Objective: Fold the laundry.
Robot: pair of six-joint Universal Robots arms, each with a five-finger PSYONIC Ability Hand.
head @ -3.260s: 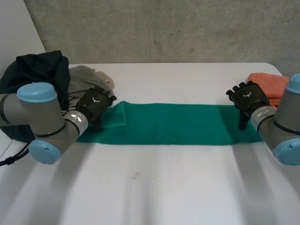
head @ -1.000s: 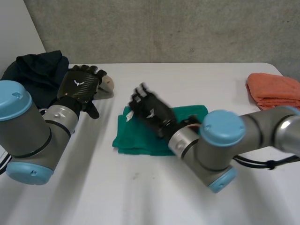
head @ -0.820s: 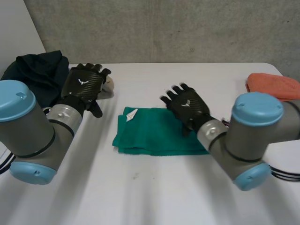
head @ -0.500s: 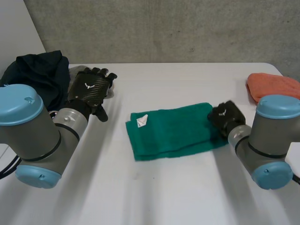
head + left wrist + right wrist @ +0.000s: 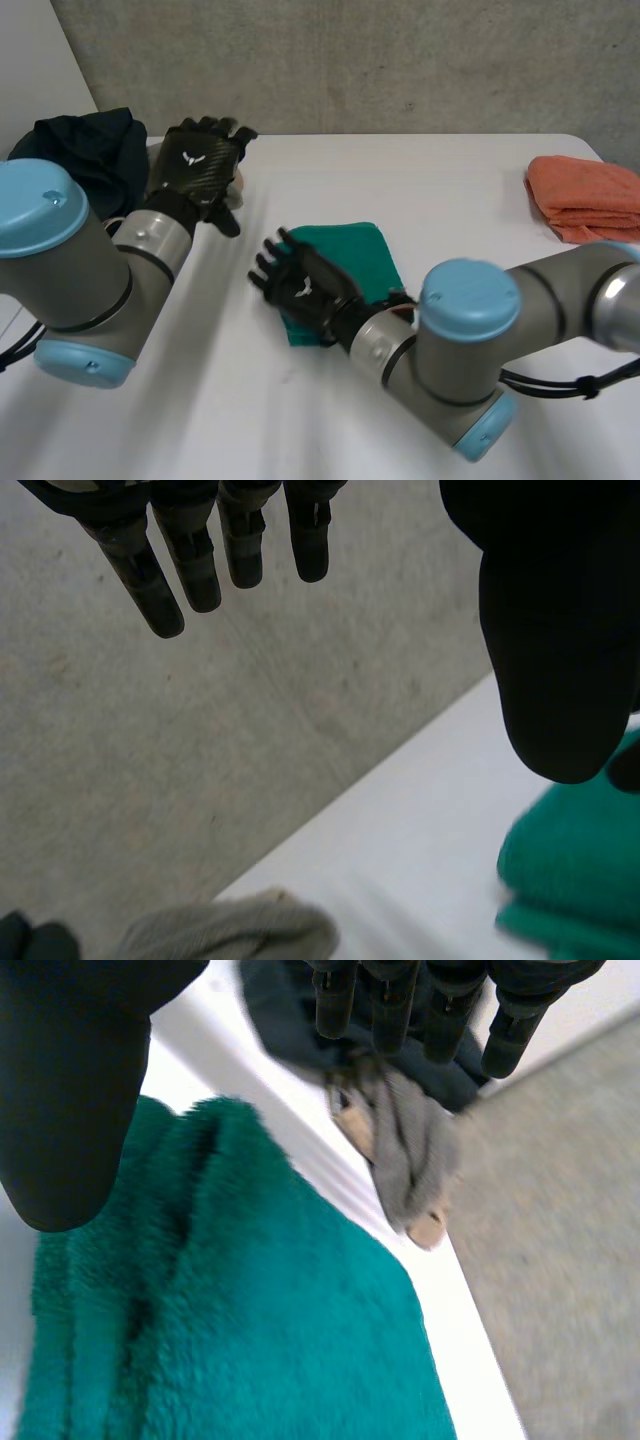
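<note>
My right hand (image 5: pixel 300 288) is over one corner of the folded green fluffy towel (image 5: pixel 352 255), so I cannot see that corner. Its fingers are spread out straight and hold nothing. The towel sits in the middle of the white table (image 5: pixel 430 180). My left hand (image 5: pixel 197 172) is up at the far left, fingers straight, and it holds nothing. It hides most of the crumpled grey cloth (image 5: pixel 235 930). My left arm hides part of the dark bundle of cloth (image 5: pixel 85 150). I count one green towel, one folded orange towel (image 5: pixel 580 195), one grey cloth and one dark bundle.

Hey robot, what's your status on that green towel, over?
Left hand open, holding nothing. Right hand open over the folded green towel. Nothing in the way; clothes pile sits apart.
</note>
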